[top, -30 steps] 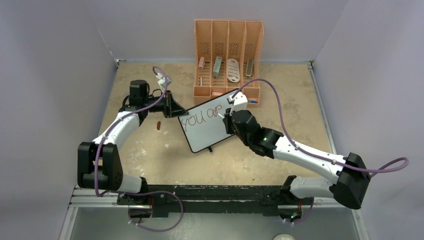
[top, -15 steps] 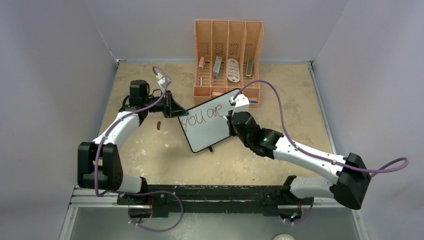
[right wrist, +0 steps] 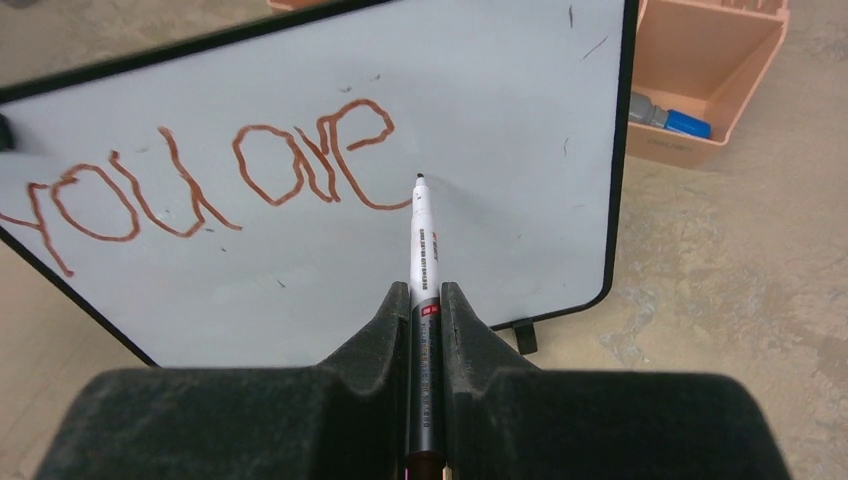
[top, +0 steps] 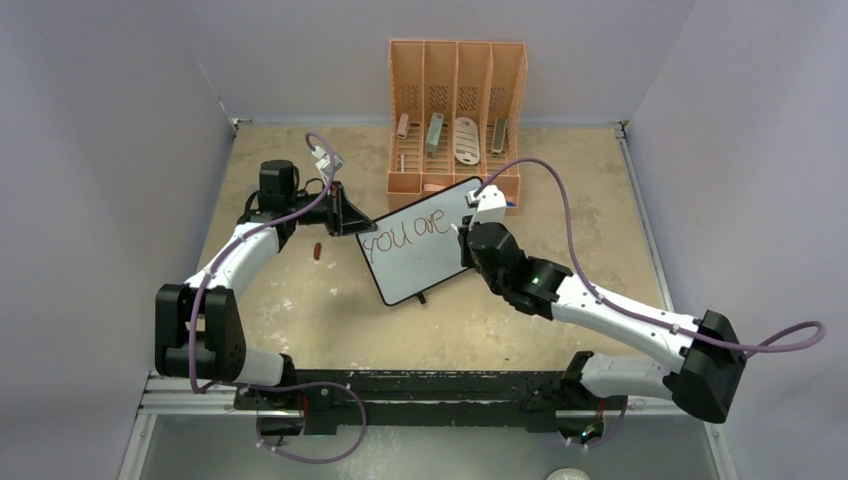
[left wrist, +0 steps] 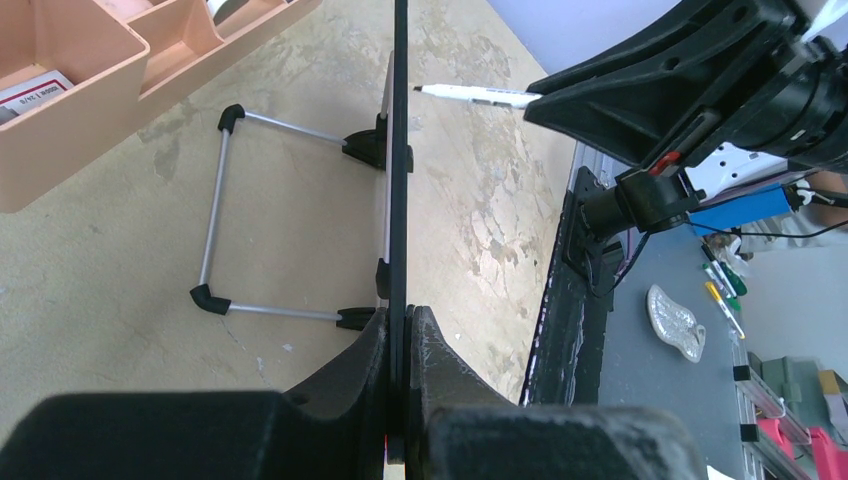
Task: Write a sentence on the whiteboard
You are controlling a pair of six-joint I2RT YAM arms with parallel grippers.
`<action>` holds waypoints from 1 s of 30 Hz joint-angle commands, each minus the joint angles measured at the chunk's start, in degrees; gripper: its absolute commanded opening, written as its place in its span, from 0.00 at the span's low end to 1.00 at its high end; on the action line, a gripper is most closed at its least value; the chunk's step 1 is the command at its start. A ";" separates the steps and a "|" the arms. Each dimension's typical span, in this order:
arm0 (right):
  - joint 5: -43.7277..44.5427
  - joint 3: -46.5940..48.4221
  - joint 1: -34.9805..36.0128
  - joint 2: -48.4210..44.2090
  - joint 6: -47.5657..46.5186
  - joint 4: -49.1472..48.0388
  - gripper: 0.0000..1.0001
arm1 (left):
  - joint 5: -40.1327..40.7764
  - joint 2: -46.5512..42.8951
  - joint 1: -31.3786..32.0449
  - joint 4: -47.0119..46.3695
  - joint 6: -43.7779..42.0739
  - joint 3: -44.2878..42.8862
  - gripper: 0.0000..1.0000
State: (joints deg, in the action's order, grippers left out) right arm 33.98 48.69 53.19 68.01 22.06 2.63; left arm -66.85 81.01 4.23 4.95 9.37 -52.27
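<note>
Whiteboard (top: 425, 268) stands propped near the middle of the table (top: 300, 310), turned at an angle, its top edge close in front of the orange organizer (top: 455, 100). The left gripper (top: 350, 216) is clamped on the whiteboard's left edge. In the left wrist view the thin black frame (left wrist: 400, 150) runs edge-on straight up from between the closed fingers (left wrist: 435, 345), and the wire stand (left wrist: 215, 220) reaches out behind the board to the left.

The sentence (right wrist: 200, 180) so far reads "you are", in red-brown letters along the upper part of the white face. The right gripper (right wrist: 427, 295) is at the board's right side, squeezed around a marker (right wrist: 420, 240) that points up and away from the wrist camera. The marker's tip sits just right of the tail of the final "e", level with the bottom of the letters. From the left wrist the marker (left wrist: 475, 95) comes in square to the writing face, its tip a little off the surface.

A small red-brown piece (top: 317, 250) lies on the table just left of the board, below the left gripper.
</note>
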 commanded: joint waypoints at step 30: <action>8.24 -1.11 17.49 -5.80 4.00 -2.72 0.00 | -0.03 -0.81 0.51 -0.81 -1.02 -1.46 0.00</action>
State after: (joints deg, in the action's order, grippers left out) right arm 39.20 46.52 68.69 61.78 23.44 0.62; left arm -66.70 81.01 4.23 5.04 9.39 -52.29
